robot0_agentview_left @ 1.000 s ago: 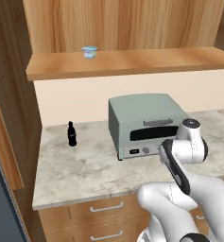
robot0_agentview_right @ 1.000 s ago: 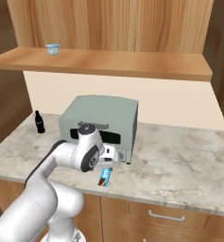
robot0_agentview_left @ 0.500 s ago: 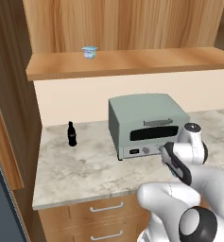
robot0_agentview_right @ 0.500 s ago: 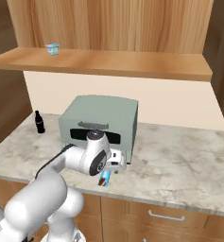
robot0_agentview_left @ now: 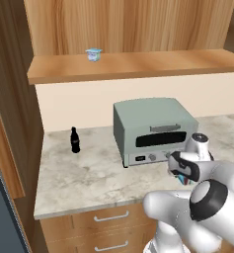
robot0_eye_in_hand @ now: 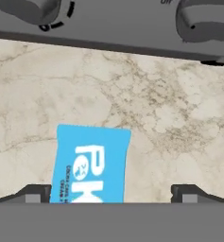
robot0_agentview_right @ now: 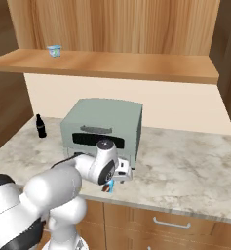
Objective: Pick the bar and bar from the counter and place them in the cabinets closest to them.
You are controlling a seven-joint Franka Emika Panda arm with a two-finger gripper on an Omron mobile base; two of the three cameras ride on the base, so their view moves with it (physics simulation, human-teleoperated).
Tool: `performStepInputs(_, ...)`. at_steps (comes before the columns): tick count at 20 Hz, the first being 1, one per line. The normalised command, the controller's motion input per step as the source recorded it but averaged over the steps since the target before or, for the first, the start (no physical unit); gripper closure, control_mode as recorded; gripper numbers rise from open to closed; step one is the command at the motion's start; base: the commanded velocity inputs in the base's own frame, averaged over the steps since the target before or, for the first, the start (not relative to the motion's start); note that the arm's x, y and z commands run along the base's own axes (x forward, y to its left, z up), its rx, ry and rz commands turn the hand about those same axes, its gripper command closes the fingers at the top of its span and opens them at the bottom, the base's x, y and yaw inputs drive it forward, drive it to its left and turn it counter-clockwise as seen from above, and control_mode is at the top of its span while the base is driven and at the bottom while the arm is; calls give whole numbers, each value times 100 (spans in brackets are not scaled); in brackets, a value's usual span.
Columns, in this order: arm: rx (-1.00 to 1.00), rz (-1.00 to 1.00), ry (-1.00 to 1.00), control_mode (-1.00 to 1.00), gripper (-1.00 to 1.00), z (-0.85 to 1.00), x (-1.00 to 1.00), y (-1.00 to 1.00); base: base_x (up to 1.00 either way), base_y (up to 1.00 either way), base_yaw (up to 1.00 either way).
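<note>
A bright blue wrapped bar lies flat on the marble counter, just in front of the toaster oven. My gripper hangs straight over it, open, with the bar's near end between the wide-set fingertips and closer to the left one. From the right base view the gripper points down at the counter's front edge, and the bar peeks out beneath it, blue with a red-brown end. The cabinets are warm wood wall units above a long shelf ledge.
A grey-green toaster oven stands right behind the gripper. A small black bottle stands at the counter's back left. A pale blue cup sits on the ledge. Drawer fronts lie below the counter.
The hand has come down and forward in front of the toaster oven, closer over the blue bar. Its fingers stayed wide open and the bar has not moved.
</note>
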Motion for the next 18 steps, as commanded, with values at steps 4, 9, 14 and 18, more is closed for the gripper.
performStepInputs(4, 1, 0, 1, -100, -100, -40, 8, 12, 0, 0, 0)
performStepInputs(9, 0, 0, 1, -100, 100, -17, 2, 5, 0, 0, 0)
performStepInputs(14, 1, 0, 0, -100, 100, 12, 0, 0, 0, 0, 0)
performStepInputs(18, 2, -1, 0, -100, 100, 48, 0, 0, 0, 0, 0)
